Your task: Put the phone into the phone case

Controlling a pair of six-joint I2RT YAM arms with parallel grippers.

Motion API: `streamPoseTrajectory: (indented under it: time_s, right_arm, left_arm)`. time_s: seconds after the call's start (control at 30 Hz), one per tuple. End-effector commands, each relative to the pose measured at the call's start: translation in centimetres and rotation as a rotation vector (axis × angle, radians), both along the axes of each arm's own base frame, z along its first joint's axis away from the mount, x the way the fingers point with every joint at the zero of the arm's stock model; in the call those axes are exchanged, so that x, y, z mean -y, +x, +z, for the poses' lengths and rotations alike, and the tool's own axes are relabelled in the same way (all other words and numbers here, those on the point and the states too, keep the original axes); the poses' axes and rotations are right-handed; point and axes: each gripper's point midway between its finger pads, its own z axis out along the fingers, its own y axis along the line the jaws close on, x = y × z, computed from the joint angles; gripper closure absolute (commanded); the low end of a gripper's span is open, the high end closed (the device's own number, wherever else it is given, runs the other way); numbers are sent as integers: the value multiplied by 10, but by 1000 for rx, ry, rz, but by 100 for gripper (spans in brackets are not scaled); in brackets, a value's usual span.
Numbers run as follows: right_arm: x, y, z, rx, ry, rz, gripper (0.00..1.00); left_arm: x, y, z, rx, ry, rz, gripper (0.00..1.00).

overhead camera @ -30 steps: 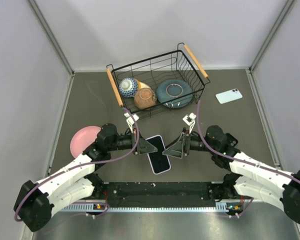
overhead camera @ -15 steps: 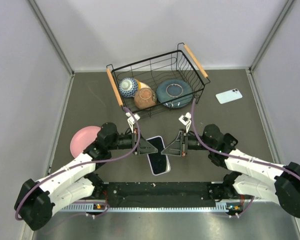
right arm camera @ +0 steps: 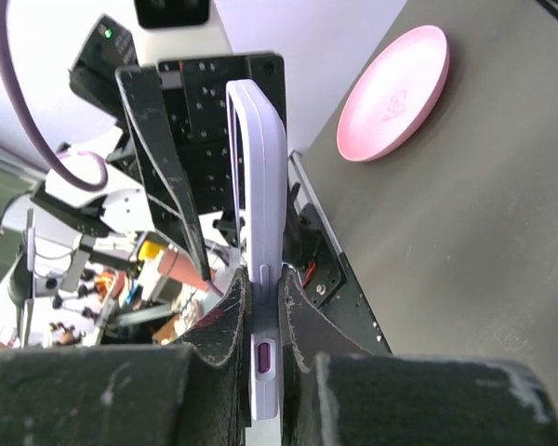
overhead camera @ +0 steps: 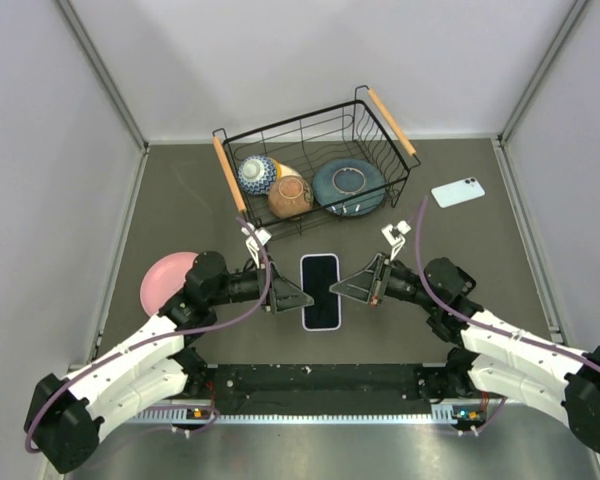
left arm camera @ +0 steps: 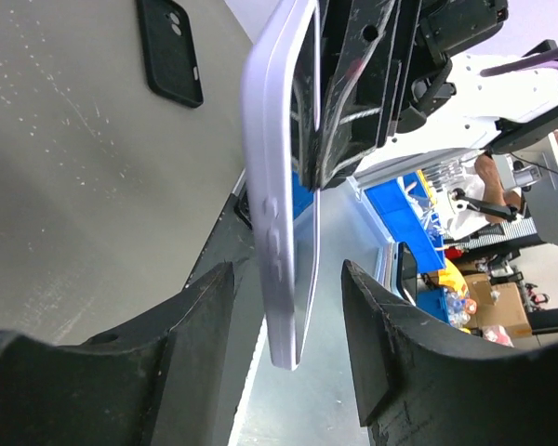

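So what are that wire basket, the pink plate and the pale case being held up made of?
Wire basket: looks like thin black-coated metal wire, with pale handles that seem wooden.
Pink plate: smooth and slightly shiny, so plastic or glazed ceramic; the look leaves it open.
Phone case: probably soft silicone or rubbery plastic, matte lavender with rounded edges and moulded side buttons.

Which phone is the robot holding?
The black-screened phone in the lavender phone case, pinched by the right gripper. The pale blue phone and the black handset just lie flat, untouched.
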Motion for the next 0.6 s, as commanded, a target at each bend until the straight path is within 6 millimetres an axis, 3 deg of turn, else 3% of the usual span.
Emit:
streamPoseTrajectory:
  time_s: [0.0,0.3,0.43,0.57]
  right_arm:
    - [9,10,48,64,160,-78,100]
    - [15,17,42,40,156,-142,100]
    - [15,18,38,31,148,-147,100]
    - [15,18,36,28,142,-150,100]
  left_arm:
    - [-1,2,1,14,-33,26,45]
    - [-1,2,-10,-17,-20,36,49]
    - [-1,3,-12,-11,0,45,57]
    - [-2,10,-20,-13,76,82,89]
